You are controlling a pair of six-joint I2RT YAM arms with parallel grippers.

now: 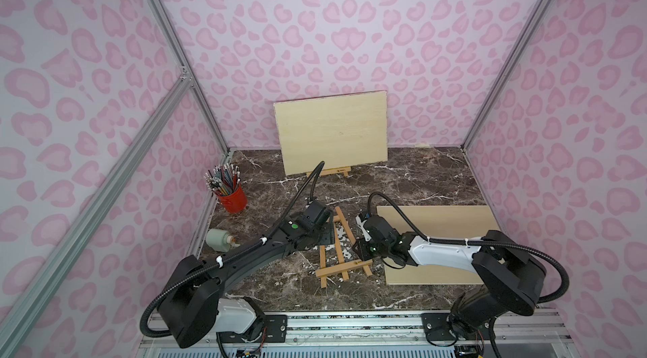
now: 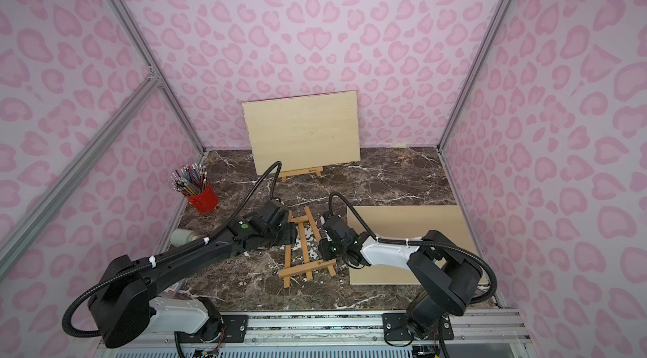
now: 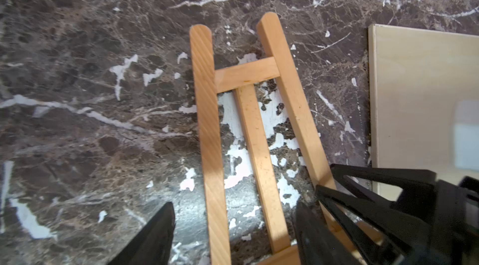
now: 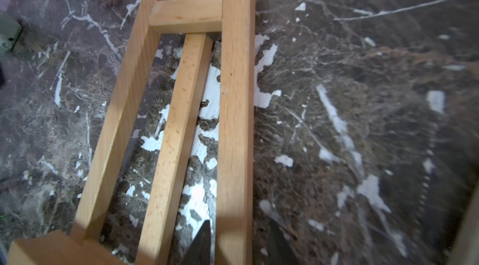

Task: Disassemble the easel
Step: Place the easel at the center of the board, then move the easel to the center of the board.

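Easel [image 1: 343, 267] lies flat, front-middle of the table [image 1: 402, 177], long axis front-to-back, ledge end nearest. Right gripper [image 4: 238, 224] is slightly parted astride its right rail [image 4: 237, 95], not clamping. Left gripper [image 3: 234, 206] is wide and empty, spanning left rail [image 3: 207, 121] and centre strut [image 3: 259, 147] (right arm closer). Counts: two easels, second easel [image 1: 329, 172] upright at the back edge; two boards, flat board [image 1: 437, 233] at the right edge, upright board [image 1: 331, 132] on the second easel.
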